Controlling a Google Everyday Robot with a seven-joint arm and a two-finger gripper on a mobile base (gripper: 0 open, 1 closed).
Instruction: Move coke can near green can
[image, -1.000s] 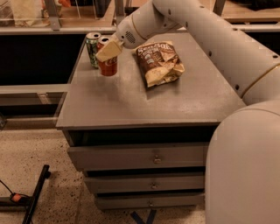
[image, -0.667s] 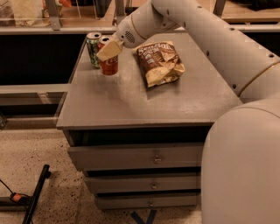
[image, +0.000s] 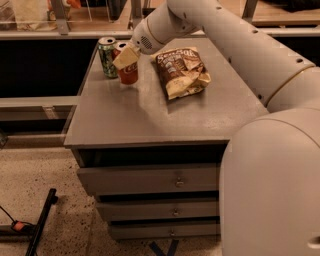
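The coke can (image: 129, 75) stands at the far left corner of the grey surface (image: 150, 117), just beside the green can (image: 106, 57). The two are close enough that they may be touching, though the contact line is hidden by the gripper (image: 125, 56). The gripper sits at the top of the red can, reaching in from the right at the end of the long white arm (image: 225, 35). One pale finger (image: 126, 56) lies across the can's near upper side (the other is out of sight behind it), but the gripper is opening to let go of the coke can rather than clamped on it.

The can's base appears to rest on the surface, or very nearly so, and it looks upright. A crumpled brown chip bag (image: 181, 70) lies to the right, well apart from both cans and out of the way.

By my judgement the task is almost complete, since the red can is already next to the green one. What is left is to finish letting go of the can and draw the arm back without knocking either can over.
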